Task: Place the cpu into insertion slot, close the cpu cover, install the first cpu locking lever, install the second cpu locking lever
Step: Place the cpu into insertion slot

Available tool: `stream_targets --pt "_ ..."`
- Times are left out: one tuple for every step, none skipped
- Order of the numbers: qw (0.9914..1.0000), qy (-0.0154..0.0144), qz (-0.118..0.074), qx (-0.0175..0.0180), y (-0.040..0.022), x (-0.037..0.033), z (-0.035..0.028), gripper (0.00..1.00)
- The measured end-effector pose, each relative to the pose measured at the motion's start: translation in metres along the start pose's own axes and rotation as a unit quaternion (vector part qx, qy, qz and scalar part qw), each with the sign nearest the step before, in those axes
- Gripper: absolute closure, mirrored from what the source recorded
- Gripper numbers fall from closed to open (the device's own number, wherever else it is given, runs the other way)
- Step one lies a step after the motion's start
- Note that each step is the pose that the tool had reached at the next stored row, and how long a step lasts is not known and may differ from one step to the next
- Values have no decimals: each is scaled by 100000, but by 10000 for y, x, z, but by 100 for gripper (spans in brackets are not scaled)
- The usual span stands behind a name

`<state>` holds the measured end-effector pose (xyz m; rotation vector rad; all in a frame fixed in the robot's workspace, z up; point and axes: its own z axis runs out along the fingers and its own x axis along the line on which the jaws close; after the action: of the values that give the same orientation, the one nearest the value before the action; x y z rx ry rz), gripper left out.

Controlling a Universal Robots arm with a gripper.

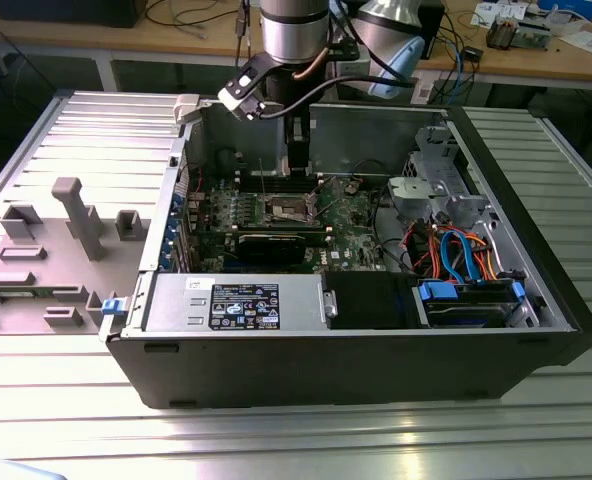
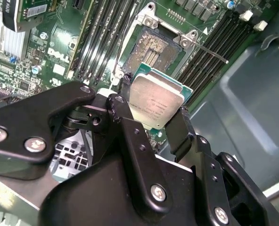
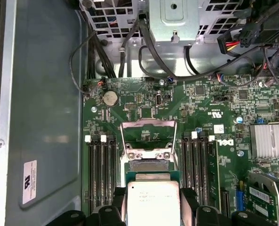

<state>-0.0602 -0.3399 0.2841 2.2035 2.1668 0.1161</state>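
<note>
My gripper (image 2: pixel 151 115) is shut on the cpu (image 2: pixel 156 102), a flat square chip with a dull silver top, pinched at two opposite edges by the black fingers (image 2: pixel 179 127). The chip hangs a short way above the green motherboard, beside the insertion slot (image 2: pixel 151 52), whose shiny pin field lies bare. In the first wrist view the cpu (image 3: pixel 152 202) sits just short of the insertion slot (image 3: pixel 148 165), and the cpu cover (image 3: pixel 149 124) stands raised behind it. A thin locking lever (image 2: pixel 210 51) sticks out, unlatched. In the exterior view the gripper (image 1: pixel 298 165) reaches down into the case over the insertion slot (image 1: pixel 288 207).
Black memory slots (image 3: pixel 99 169) flank the socket on both sides. A finned heat sink (image 3: pixel 270 140), black cables (image 3: pixel 130 52) and a metal drive cage (image 1: pixel 446 190) crowd the open case (image 1: pixel 326 370). A grey fixture plate (image 1: pixel 66 230) lies at the exterior view's left.
</note>
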Motion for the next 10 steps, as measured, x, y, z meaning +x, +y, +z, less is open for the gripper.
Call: stream_targets --pt "100000 14 -123 1 -4 0 14 45" --pt "100000 31 -304 5 -8 0 36 45" --pt "99999 38 -436 11 -12 0 49 45" --pt "99998 49 -615 15 -15 -1 63 45" --pt "99997 73 -826 17 -19 -1 75 45" --pt "99994 95 -1091 23 -23 -1 88 45" --pt "99988 136 -1569 32 -27 -2 108 45" --pt "99984 155 -1780 34 -28 -2 120 45" --pt "99982 162 -1879 41 -29 -2 127 45" --pt "99982 148 -1877 49 -30 -2 127 45"
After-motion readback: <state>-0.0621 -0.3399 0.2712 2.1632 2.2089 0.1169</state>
